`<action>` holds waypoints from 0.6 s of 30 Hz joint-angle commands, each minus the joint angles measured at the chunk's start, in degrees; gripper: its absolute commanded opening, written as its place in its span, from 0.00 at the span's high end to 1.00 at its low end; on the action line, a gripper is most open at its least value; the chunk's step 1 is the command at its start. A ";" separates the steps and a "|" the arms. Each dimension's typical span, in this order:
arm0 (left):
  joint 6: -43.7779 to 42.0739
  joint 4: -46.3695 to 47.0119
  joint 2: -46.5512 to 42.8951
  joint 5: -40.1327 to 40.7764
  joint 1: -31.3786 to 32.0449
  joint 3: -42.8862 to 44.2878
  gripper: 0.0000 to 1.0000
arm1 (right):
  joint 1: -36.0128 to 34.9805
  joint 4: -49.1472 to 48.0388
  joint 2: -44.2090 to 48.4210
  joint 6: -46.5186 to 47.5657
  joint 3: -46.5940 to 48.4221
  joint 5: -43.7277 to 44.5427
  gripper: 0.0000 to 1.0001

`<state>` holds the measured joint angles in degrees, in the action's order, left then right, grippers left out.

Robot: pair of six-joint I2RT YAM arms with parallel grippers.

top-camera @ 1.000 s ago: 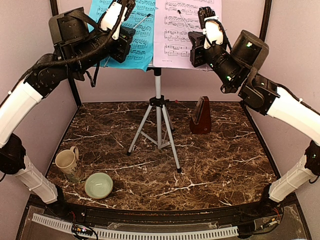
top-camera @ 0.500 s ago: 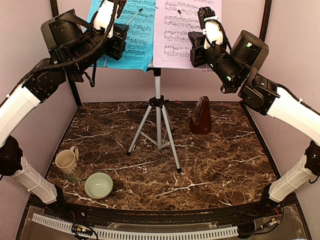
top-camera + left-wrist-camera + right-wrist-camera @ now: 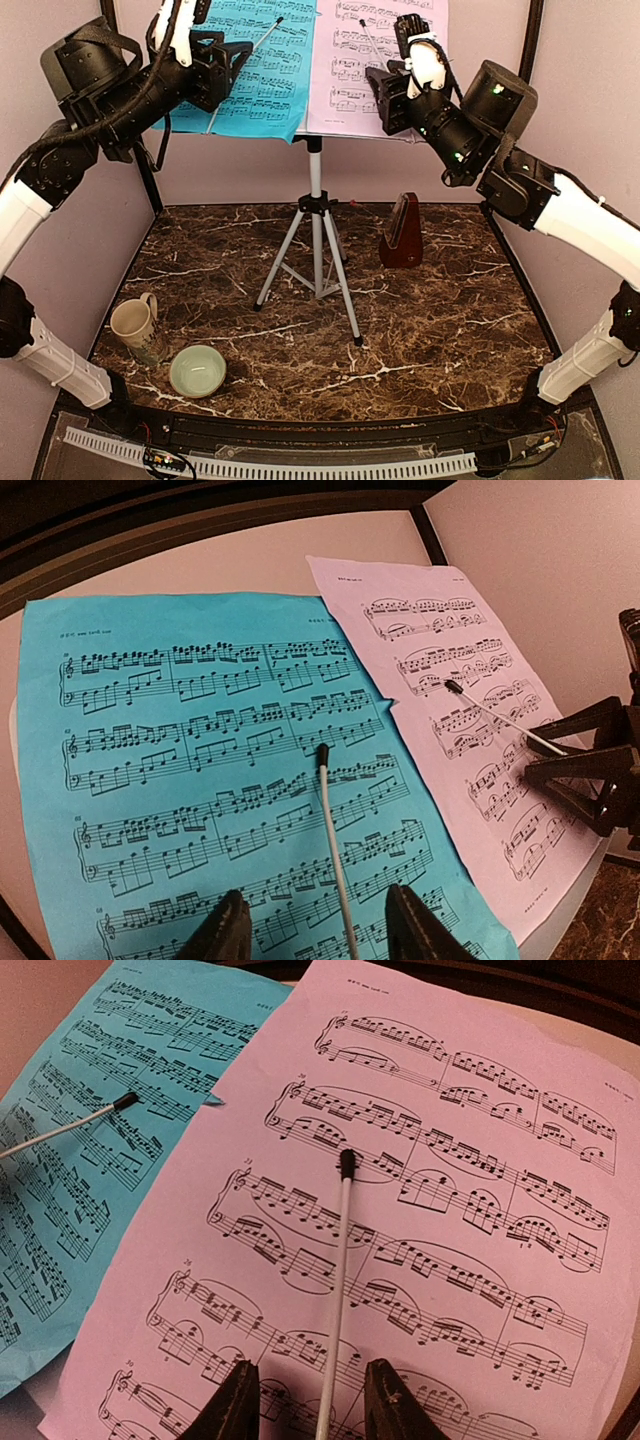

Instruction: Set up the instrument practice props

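The silver tripod music stand [image 3: 317, 250] stands mid-table, its desk covered by a blue page [image 3: 265, 95] on the left and a pink page [image 3: 345, 60] on the right. A thin white retaining arm [image 3: 335, 850] lies over the blue page [image 3: 200, 740], and another arm [image 3: 338, 1280] lies over the pink page [image 3: 450, 1210]. My left gripper [image 3: 238, 55] is open just off the blue page; its arm runs between the jaws with gaps on both sides [image 3: 318, 930]. My right gripper [image 3: 374, 88] is open the same way at the pink page [image 3: 313, 1400]. The dark-red metronome [image 3: 402, 232] stands right of the stand.
A beige mug [image 3: 133, 325] and a pale green bowl [image 3: 197, 370] sit at the near left of the marble table [image 3: 450, 320]. The tripod legs spread across the middle. Pink walls close in the back and sides.
Both grippers have opened off the retaining arms. The left arm has drawn back to the left and upward from the blue page. The right arm has barely moved.
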<state>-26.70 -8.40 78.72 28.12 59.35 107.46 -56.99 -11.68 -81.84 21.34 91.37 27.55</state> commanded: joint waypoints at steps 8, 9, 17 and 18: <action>2.14 0.70 -5.37 -3.58 0.06 -2.81 0.32 | -1.00 -0.87 2.25 0.57 3.14 -5.14 0.39; 2.29 0.66 -6.02 -3.62 0.06 -3.51 0.30 | -1.22 -0.97 2.30 0.88 3.28 -5.23 0.35; 4.62 0.40 -13.76 -8.38 0.06 -11.63 0.22 | -2.44 0.96 3.88 2.18 4.07 -9.13 0.13; 5.28 0.23 -15.39 -8.79 0.02 -12.91 0.22 | -2.62 1.70 4.21 2.09 4.03 -9.96 0.09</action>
<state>-24.03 -8.62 68.27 22.68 59.37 98.32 -58.67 -10.46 -79.85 23.05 93.45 21.08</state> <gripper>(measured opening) 0.776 0.857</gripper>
